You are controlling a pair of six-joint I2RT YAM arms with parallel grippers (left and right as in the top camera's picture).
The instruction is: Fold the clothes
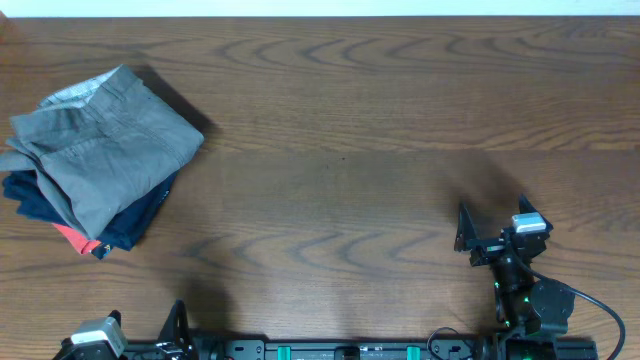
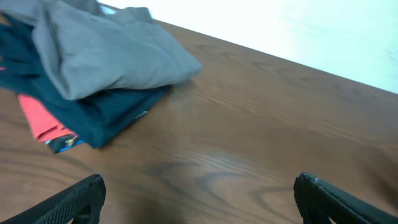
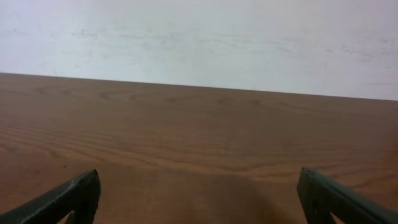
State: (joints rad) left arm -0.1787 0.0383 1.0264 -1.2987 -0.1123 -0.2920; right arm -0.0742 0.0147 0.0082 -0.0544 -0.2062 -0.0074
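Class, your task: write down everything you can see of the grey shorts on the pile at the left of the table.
The grey shorts look like soft cotton, folded into a rough, slightly rumpled rectangle lying askew. A paler whitish lining shows at their far-left corner, and seam lines cross the top. They rest on dark navy garments, with a red cloth peeking out underneath, on the left side of the wooden table. Nothing else touches them.

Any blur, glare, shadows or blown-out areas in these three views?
Overhead: sharp, evenly lit, a soft shadow on the table beyond the right gripper. Left wrist: the grey shorts look slightly soft, the far background is blown out. Right wrist: wood grain clear, wall pale and featureless, no glare.
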